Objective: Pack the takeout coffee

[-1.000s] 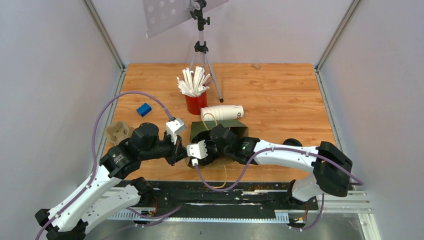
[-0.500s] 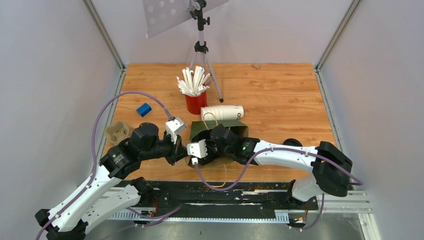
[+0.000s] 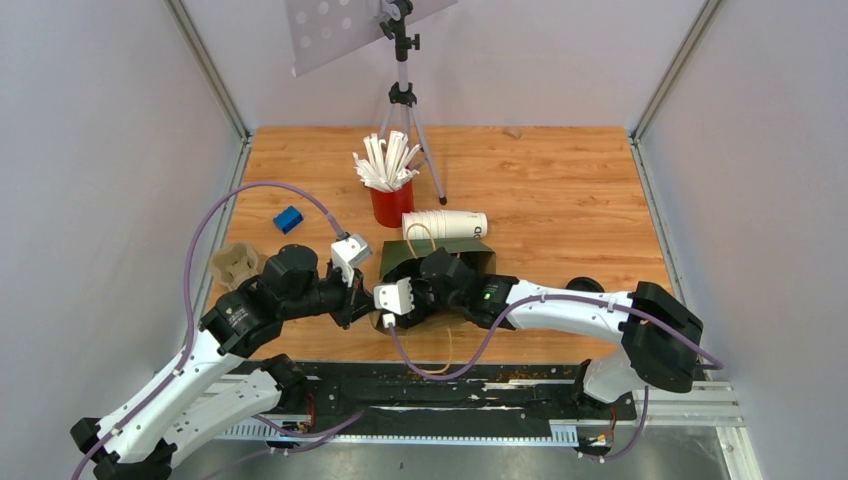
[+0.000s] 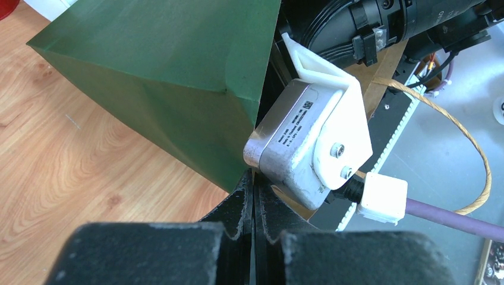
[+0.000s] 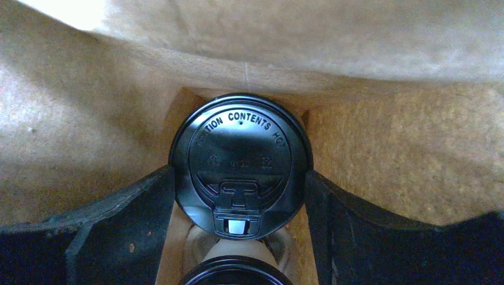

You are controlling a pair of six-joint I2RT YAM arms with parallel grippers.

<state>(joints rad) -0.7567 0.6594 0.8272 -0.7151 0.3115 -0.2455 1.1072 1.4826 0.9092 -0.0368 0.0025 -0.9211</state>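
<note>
1. Left tool. The left tool (image 4: 252, 199) was fully closed, its two black fingers pressed together at the near corner of the green paper bag (image 4: 178, 71). It appeared to pinch the bag's rim there, though the exact contact was hidden behind the fingers. Judged purpose: to brace the bag upright and keep its mouth spread while the other arm worked inside.

2. Right tool. The right tool (image 5: 241, 199) was lowered into the bag, with brown paper lining on all sides. Its jaws stood wide, one finger on each side of the takeout coffee (image 5: 241, 160) and apparently touching the rim of the black lid (image 5: 238, 139). The cup was therefore held at its widest and stiffest part, which kept it level during lowering.

3. Location of the task item. The takeout coffee was inside the bag, upright and lid uppermost, close to the bag's floor. Release was judged not yet done.

4. Markings. The lid carried raised lettering: "CONTENTS" was clear, and the partly shaded words either side read as "CAUTION" and "HOT". The printed label on the wrist camera housing (image 4: 309, 148) was too small to read.

5. Surroundings. A stack of cups (image 3: 445, 225) lay on the bench (image 3: 560, 190) just behind the bag.
</note>
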